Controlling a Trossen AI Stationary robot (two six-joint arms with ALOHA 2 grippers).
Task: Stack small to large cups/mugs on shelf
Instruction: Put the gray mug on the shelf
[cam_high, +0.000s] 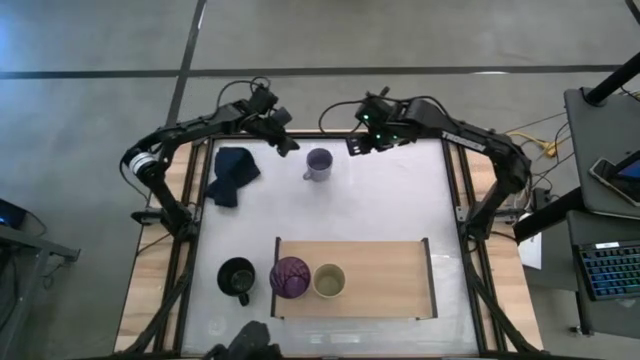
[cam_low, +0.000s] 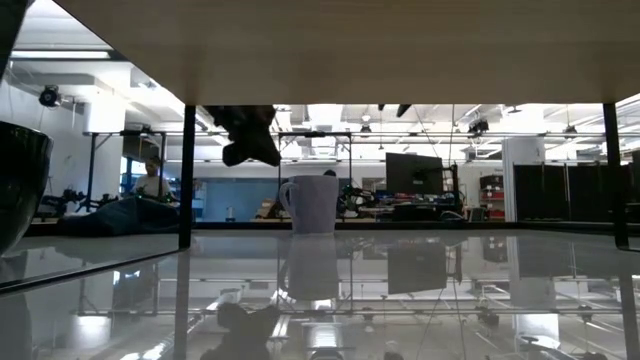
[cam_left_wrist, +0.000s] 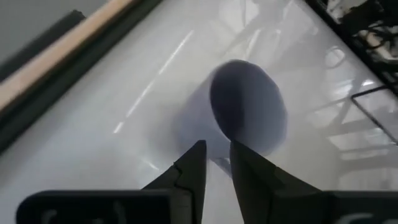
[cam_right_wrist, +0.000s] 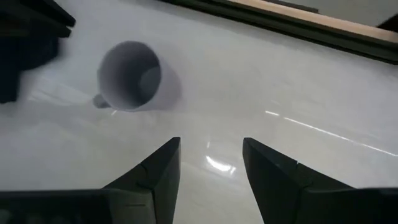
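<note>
Left pincer (cam_left_wrist: 216, 163) hovers just beside the grey mug (cam_left_wrist: 245, 106), fingers nearly together, gripping nothing. Right pincer (cam_right_wrist: 211, 163) waits nearby, open.

Grey-lavender mug (cam_high: 319, 163), dark blue cloth (cam_high: 233, 174)

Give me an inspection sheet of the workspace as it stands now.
Surface: white table, glossy.
Job's things: purple tumbler and yellow cup on shelf; black mug on the table beside the shelf; grey mug upright on the table, apart from the shelf.
Clutter: blue cloth.
Grippers: left gripper just short of the grey mug, fingers narrowly apart, holding nothing; right gripper open, empty, farther off.
Cables: yellow cable off the table.
Surroundings: keyboard, monitor.
</note>
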